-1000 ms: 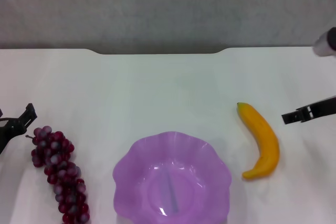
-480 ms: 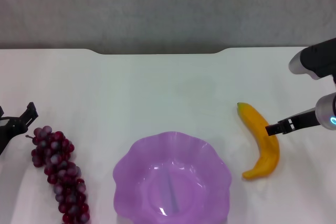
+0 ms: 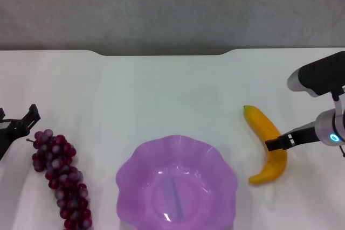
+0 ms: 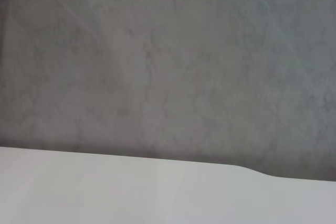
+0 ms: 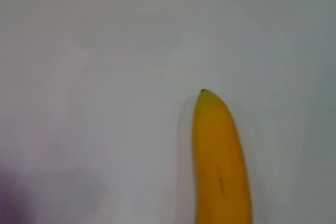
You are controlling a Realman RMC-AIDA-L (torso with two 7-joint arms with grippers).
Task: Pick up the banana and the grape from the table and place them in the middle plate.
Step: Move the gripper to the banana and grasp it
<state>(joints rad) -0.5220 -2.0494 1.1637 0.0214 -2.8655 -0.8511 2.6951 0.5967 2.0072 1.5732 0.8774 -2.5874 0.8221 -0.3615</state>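
Note:
The yellow banana [image 3: 260,125] lies on the white table [image 3: 161,95], right of the purple scalloped middle plate [image 3: 129,171]. My right gripper [image 3: 277,143] reaches in from the right and hangs over the banana's middle. The right wrist view shows the banana [image 5: 219,166] and its greenish tip close up. The dark red grape bunch [image 3: 59,176] lies left of the plate. My left gripper [image 3: 16,119] is open and empty at the table's left edge, just beyond the far end of the bunch. The plate holds no fruit.
The table's far edge has a notch [image 3: 161,52] with a grey wall behind it. The left wrist view shows only the table edge [image 4: 157,163] and that wall.
My right gripper has moved left, from beside the banana to over its middle. The left gripper, grapes, plate and banana have not moved.

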